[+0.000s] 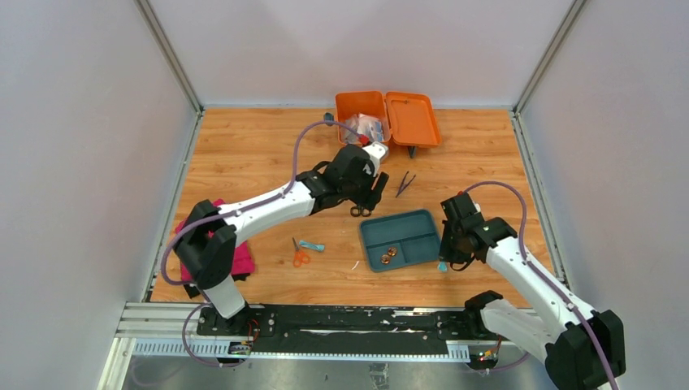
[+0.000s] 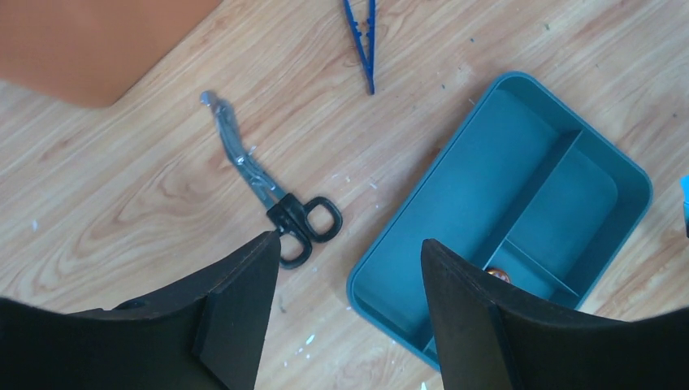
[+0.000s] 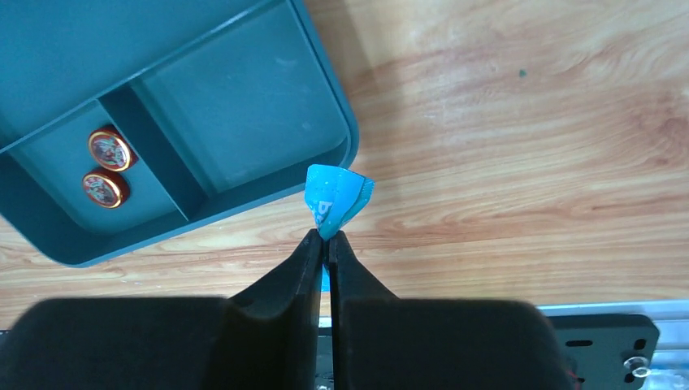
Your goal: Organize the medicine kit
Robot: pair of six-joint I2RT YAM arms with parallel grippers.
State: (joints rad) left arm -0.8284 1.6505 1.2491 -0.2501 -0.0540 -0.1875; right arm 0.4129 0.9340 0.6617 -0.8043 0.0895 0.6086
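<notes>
I see my right gripper pinched tight on a blue packet, just beside a corner of the teal tray. My left gripper hangs wide apart, holding nothing, over the scissors. The medicine kit sits lid-open at the far edge of the table.

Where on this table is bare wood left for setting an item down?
Far-left corner, left of the medicine kit; also the far-right stretch between kit and right arm. Crowded: centre, around black scissors, tweezers and teal tray.
</notes>
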